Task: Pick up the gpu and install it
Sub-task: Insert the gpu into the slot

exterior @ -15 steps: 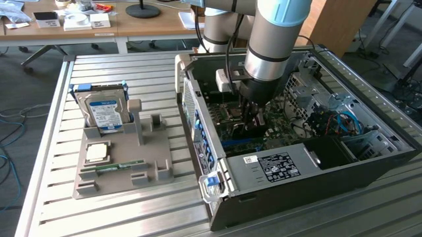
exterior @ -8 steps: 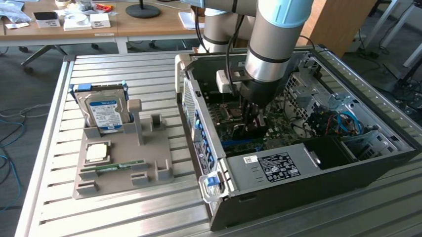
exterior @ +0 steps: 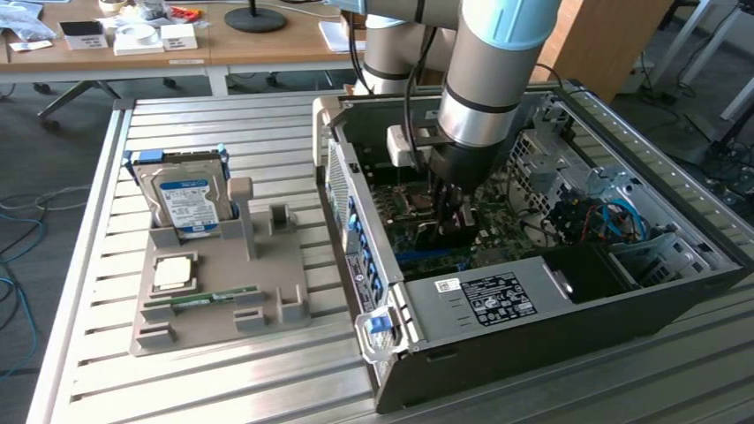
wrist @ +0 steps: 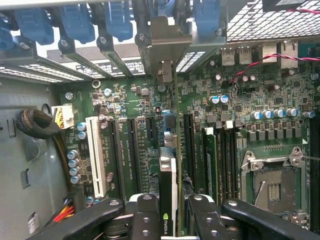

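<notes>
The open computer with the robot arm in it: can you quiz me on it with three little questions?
1. True or false: the hard drive lies flat inside the computer case.
2. What does the gripper hold? A) a screwdriver B) the graphics card C) a cup
3. Fill in: the memory stick lies ____ the case, in the grey holder.
Key: 1 false, it stands upright in the holder, outside the case. 2 B. 3 outside.
</notes>
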